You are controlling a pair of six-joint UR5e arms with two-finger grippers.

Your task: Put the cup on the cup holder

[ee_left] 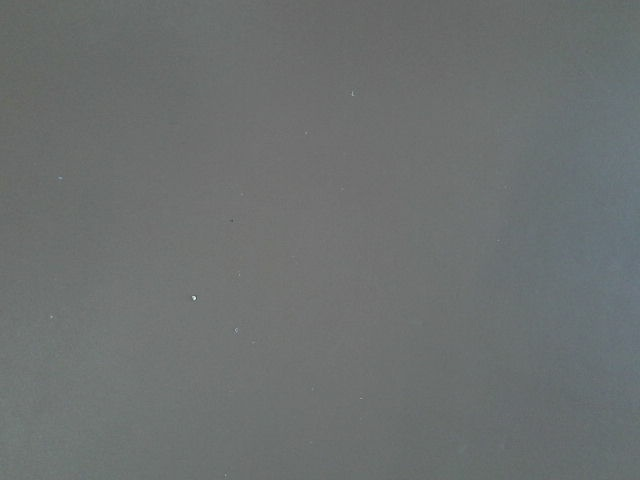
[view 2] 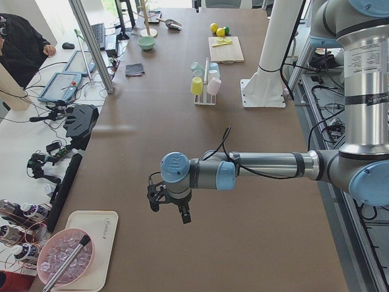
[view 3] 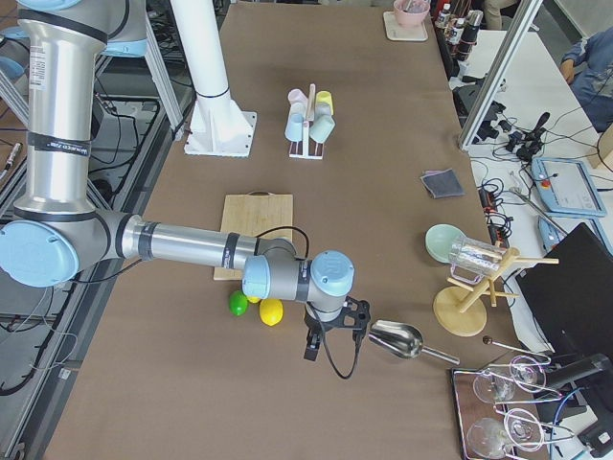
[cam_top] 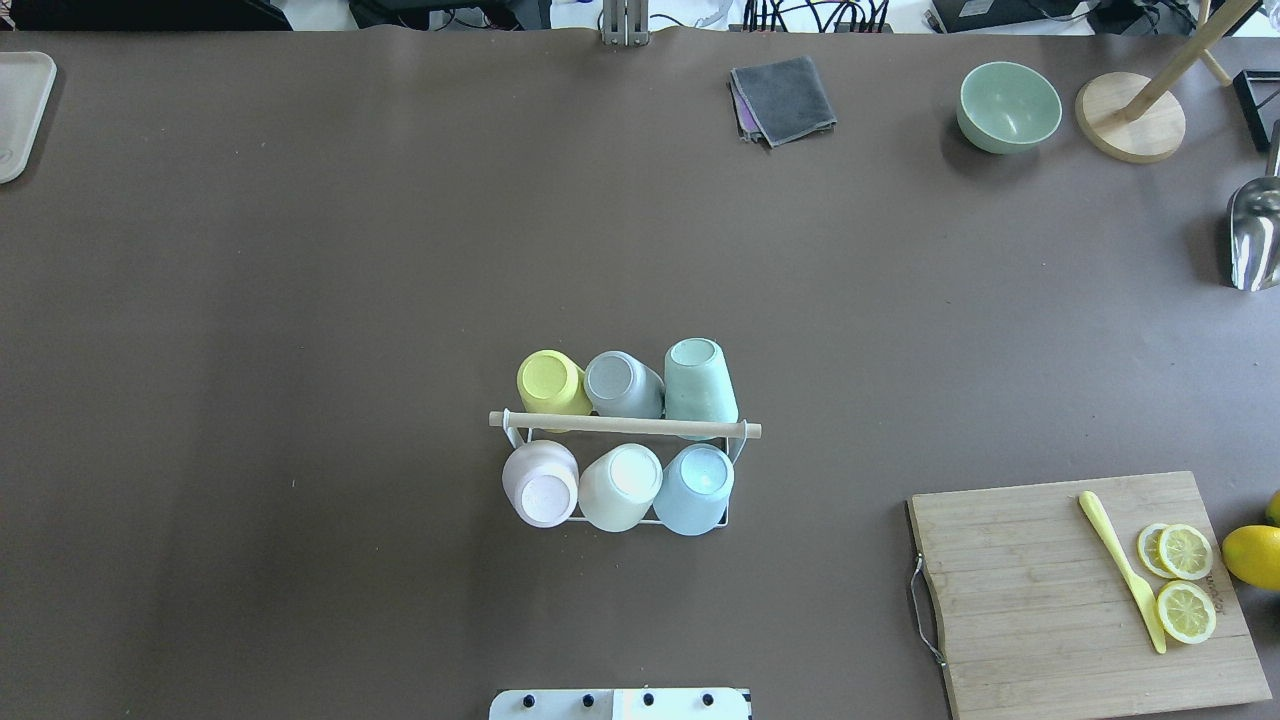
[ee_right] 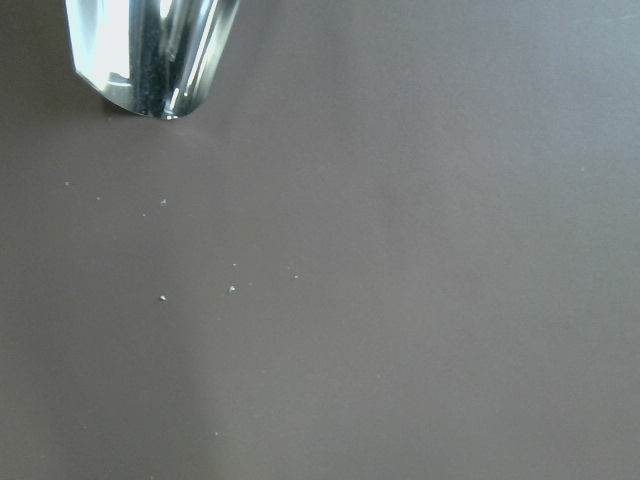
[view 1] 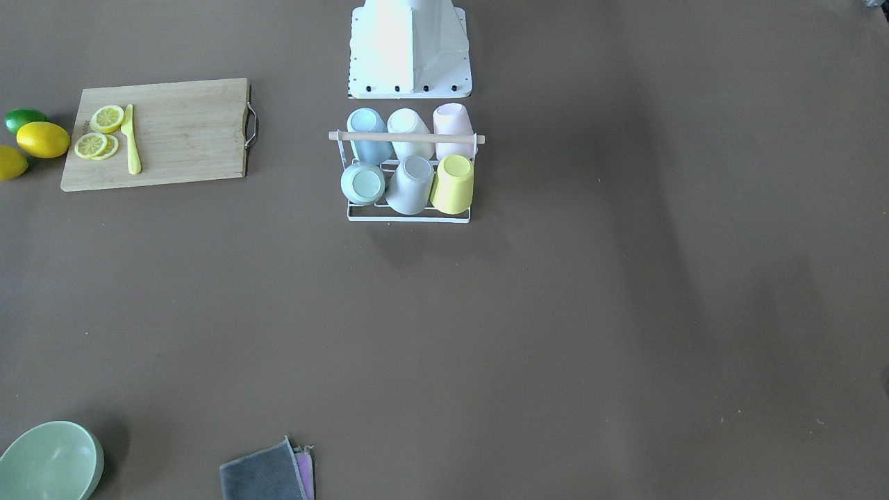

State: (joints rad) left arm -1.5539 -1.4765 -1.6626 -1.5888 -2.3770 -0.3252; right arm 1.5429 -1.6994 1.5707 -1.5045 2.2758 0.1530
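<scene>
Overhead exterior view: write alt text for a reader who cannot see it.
A white wire cup holder stands centred on a brown table, six pastel cups upside down on it in two rows of three. At lower right, a cutting board bears lemon slices and a yellow knife; a green bowl and grey cloth sit at the far edge.

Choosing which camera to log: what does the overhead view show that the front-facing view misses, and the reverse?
Only overhead: a metal scoop, a wooden stand and a pale tray at the table's edges. Only front-facing: a lime. Both: the rack holding six cups, the board with lemon slices and a yellow knife, the green bowl and the cloths.
</scene>
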